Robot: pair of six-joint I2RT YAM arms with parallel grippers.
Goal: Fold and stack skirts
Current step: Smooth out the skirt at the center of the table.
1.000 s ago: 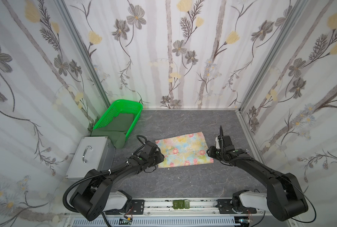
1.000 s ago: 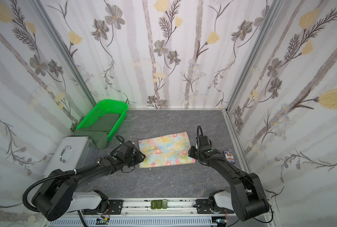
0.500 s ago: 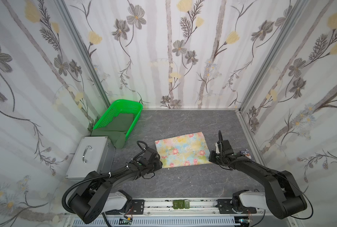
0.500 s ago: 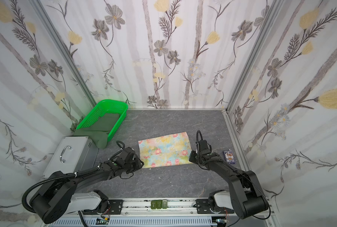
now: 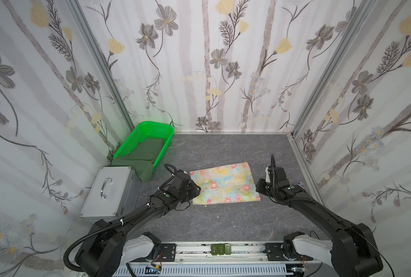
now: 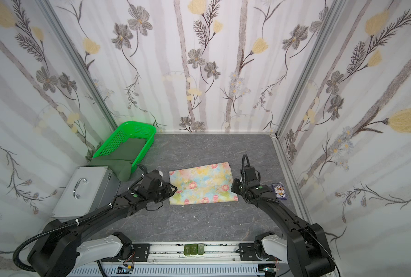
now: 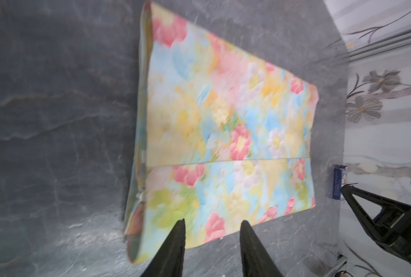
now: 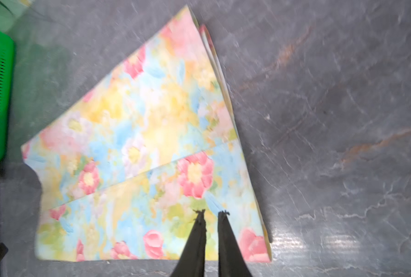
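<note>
**Floral skirt folded mid-table, a gripper at each end**

In both top views the floral skirt [image 5: 223, 187] lay folded flat in the middle of the table. The left gripper [image 5: 196, 189] sat at one short end and the right gripper [image 5: 259, 185] just beside the other. The dark green skirt [image 5: 144, 156] slumped out of the green basket [image 5: 155, 123] toward the metal case [image 5: 111, 189]. The left wrist view showed that gripper's jaws moderately apart and empty, over the skirt's edge. The right wrist view, blurred, showed jaws drawn almost together with no cloth seen between them, though a pinch may have been hidden. The cloth looked light, limp and layered. It would likely sag open if lifted by one corner, so taking the stacked edges at both ends seemed safest. The grey stone-patterned table [image 5: 223, 227] looked smooth, and flowered walls closed in three sides.
</note>
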